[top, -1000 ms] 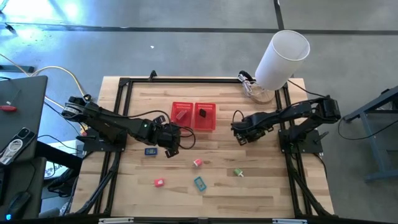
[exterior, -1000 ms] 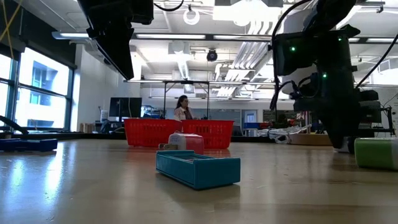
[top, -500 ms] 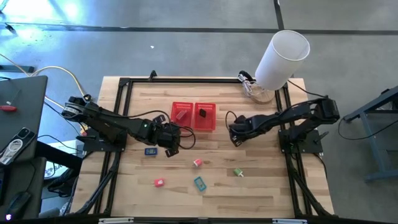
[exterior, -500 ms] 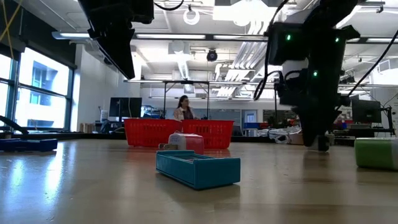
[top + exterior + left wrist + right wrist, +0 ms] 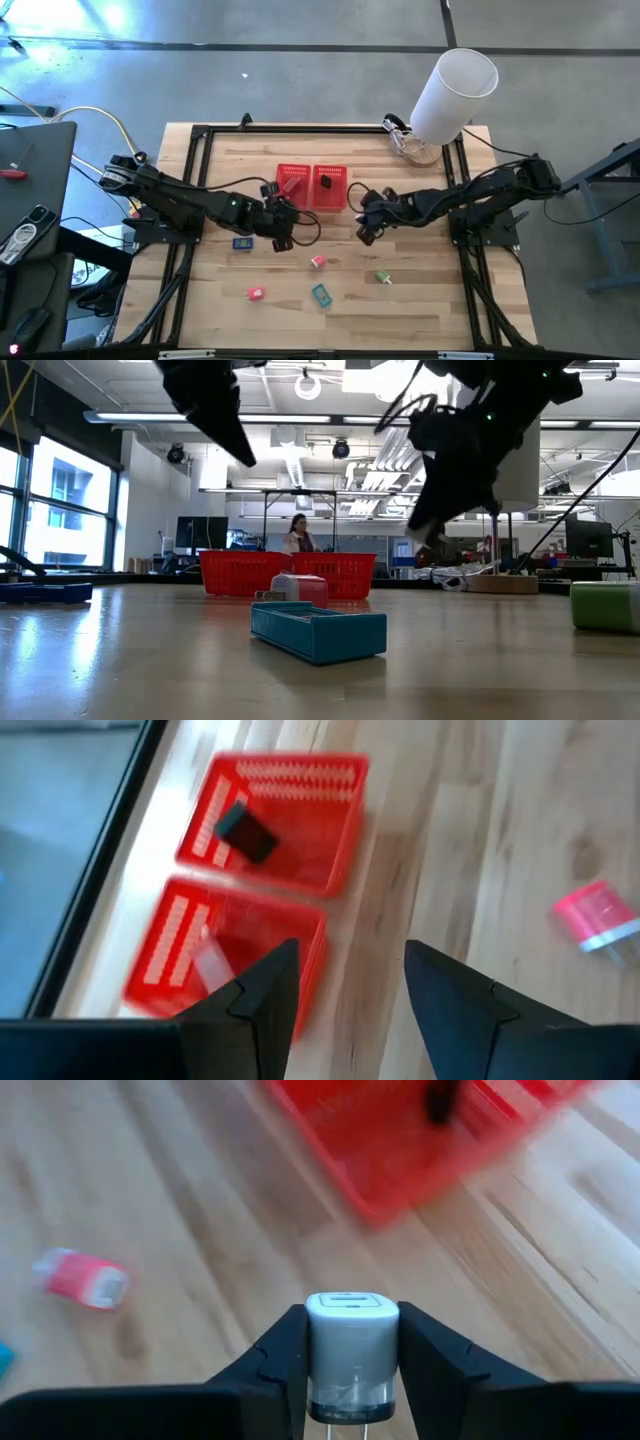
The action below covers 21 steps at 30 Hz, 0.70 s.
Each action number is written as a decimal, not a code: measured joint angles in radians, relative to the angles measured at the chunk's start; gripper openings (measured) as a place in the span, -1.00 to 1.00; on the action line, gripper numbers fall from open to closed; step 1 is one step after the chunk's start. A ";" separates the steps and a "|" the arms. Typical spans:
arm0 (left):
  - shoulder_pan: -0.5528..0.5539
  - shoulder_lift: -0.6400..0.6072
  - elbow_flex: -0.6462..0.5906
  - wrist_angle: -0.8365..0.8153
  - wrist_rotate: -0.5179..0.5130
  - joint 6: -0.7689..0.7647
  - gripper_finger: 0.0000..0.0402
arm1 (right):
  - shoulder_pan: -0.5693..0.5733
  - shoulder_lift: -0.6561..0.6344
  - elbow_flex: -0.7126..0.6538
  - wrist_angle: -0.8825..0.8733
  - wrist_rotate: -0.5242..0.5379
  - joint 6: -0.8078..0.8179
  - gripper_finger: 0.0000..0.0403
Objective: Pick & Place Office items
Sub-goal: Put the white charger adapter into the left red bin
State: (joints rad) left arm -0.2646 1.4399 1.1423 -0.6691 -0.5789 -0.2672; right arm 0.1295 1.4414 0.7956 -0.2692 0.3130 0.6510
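Clamping a small white plug adapter (image 5: 351, 1350) by its flat sides, the right gripper (image 5: 351, 1365) carries something light, rigid, probably slick.

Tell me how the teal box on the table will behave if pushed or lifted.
The teal box likely slides rather than rolls or tips: it lies flat and low on the table. It looks stiff, with straight walls, and probably light, being open and hollow. Its low walls may offer little to pinch.
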 joint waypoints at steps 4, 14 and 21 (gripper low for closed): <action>-0.001 0.000 0.000 0.074 0.000 0.056 -0.14 | 0.020 0.000 0.000 0.090 0.001 -0.097 -0.45; 0.034 0.083 -0.056 0.354 0.003 0.229 -0.14 | 0.063 -0.003 0.002 0.263 0.027 -0.270 -0.45; 0.071 0.164 -0.087 0.530 0.002 0.313 -0.14 | 0.067 -0.003 0.003 0.320 0.026 -0.322 -0.45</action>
State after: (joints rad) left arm -0.1932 1.6036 1.0557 -0.1391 -0.5773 0.0459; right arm 0.1967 1.4384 0.7985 0.0511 0.3392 0.3290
